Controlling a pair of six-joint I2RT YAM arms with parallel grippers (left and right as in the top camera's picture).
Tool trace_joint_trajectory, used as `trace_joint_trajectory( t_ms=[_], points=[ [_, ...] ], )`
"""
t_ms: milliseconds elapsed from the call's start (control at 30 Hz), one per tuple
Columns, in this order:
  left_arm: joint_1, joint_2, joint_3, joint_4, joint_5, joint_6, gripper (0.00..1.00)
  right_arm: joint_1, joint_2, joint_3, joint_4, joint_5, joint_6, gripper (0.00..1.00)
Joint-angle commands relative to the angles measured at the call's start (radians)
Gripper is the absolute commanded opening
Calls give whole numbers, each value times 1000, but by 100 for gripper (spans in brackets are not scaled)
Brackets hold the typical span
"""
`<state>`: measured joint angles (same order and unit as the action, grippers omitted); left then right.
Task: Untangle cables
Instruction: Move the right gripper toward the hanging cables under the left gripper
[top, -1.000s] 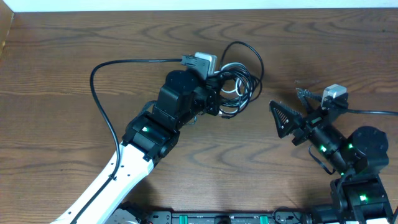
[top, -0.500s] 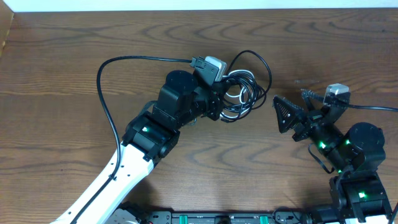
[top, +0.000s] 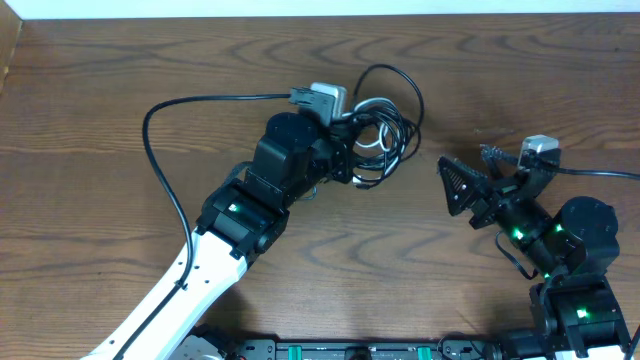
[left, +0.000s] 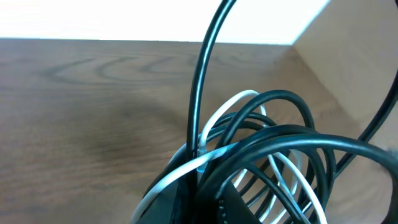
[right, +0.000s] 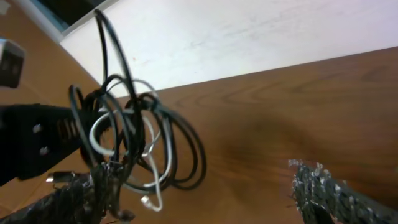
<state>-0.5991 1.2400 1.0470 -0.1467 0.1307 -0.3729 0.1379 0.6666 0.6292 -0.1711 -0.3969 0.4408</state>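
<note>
The cable bundle (top: 385, 140) sits near the far edge of the worktop (top: 100, 60), a little right of its middle. The left gripper (top: 350, 155) is clamped on the bundle's near-left side. From the right wrist view the bundle hangs from that gripper, apparently clear of the wood. It is made of several black cords (left: 280, 134) coiled together with one white cord (left: 245, 94) threaded through them. One black loop (top: 392, 72) rises out toward the far edge, and the white cord's small plug end (right: 146, 200) dangles lowest. The right gripper (top: 478, 172) is beside the bundle toward the right edge, fingers spread wide apart, touching no cord.
</note>
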Motion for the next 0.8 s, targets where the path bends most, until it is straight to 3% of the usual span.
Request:
trace_joint_trajectory(
  t_ms=[0, 133, 767],
  points=[
    [2, -11, 16, 24, -50, -186, 8, -2, 0, 16, 2, -40, 8, 92],
    [2, -11, 16, 37, -50, -304, 8, -2, 0, 16, 21, -68, 7, 88],
    [-37, 2, 16, 66, -12, -313, 8, 0, 171, 16, 279, -378, 20, 77]
  ],
)
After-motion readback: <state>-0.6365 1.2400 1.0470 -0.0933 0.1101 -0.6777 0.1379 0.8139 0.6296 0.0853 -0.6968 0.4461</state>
